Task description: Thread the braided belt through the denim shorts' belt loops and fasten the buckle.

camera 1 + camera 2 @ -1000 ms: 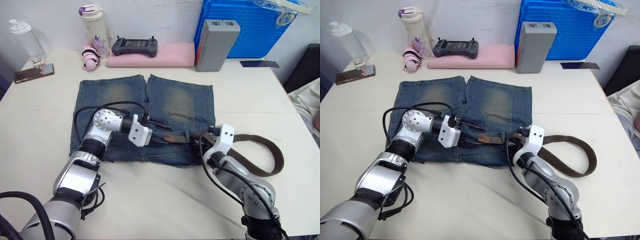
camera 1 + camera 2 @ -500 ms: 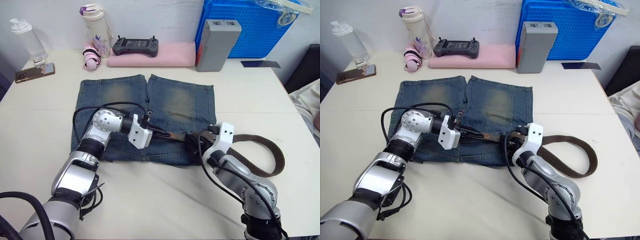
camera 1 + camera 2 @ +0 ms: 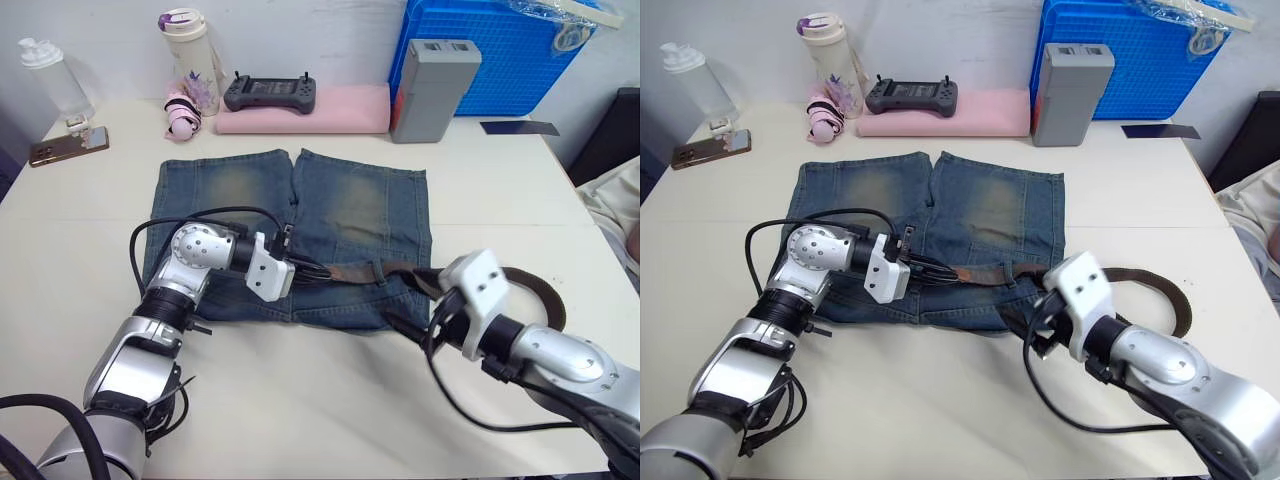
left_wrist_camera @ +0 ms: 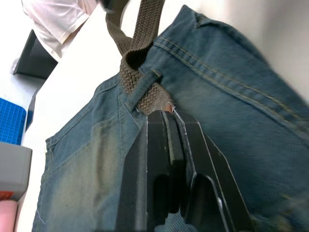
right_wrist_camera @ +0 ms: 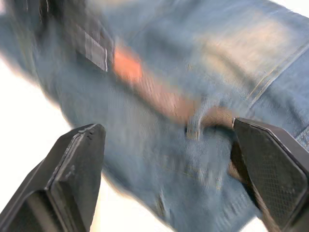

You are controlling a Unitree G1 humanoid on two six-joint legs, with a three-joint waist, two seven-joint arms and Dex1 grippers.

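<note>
Between your left gripper's [image 4: 166, 113] closed jaws sits the belt's [image 3: 345, 270] tan tip, the strap running through a belt loop [image 4: 145, 84] just beyond them along the waistband of the shorts [image 3: 350, 205]. Your right gripper [image 5: 166, 145] hangs wide open over the waistband, the belt passing between its spread fingers [image 5: 72, 164].

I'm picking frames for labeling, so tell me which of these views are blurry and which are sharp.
Right wrist view: smeared; the denim shorts and braided belt blur. Left wrist view: crisp weave where the belt passes a belt loop. Eye views: sharp on the table.
</note>
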